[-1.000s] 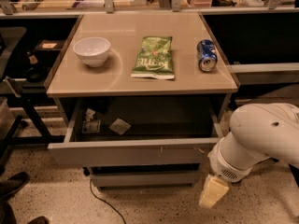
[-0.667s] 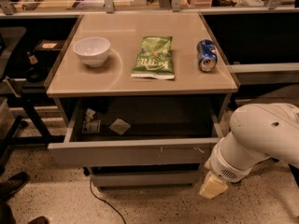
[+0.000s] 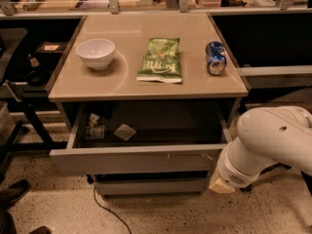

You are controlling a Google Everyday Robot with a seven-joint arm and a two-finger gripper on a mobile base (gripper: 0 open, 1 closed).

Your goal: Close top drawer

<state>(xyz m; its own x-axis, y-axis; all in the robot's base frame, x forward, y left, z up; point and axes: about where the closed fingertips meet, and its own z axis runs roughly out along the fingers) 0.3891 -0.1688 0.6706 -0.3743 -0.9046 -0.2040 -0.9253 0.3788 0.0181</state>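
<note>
Top drawer (image 3: 131, 159) pulled open under the desk (image 3: 204, 84) at 6 o'clock, paper scraps (image 3: 125, 131) inside, gripper (image 3: 222, 185) at 4 o'clock just beside the drawer's right front corner, clenched or released cannot tell, bowl (image 3: 96, 52), green bag (image 3: 160, 60), blue can (image 3: 215, 57) on desk

Tan tabletop (image 3: 122, 82): white bowl (image 3: 96, 52) left, green chip bag (image 3: 160, 60) centre, blue can (image 3: 215, 57) right. Jaws low, front right.

gripper fingers (image 3: 222, 185) low beside top drawer's (image 3: 131, 159) right front corner

One camera, high in front, looking down on table (image 3: 195, 84); claw (image 3: 222, 185) lower right, nearer
</note>
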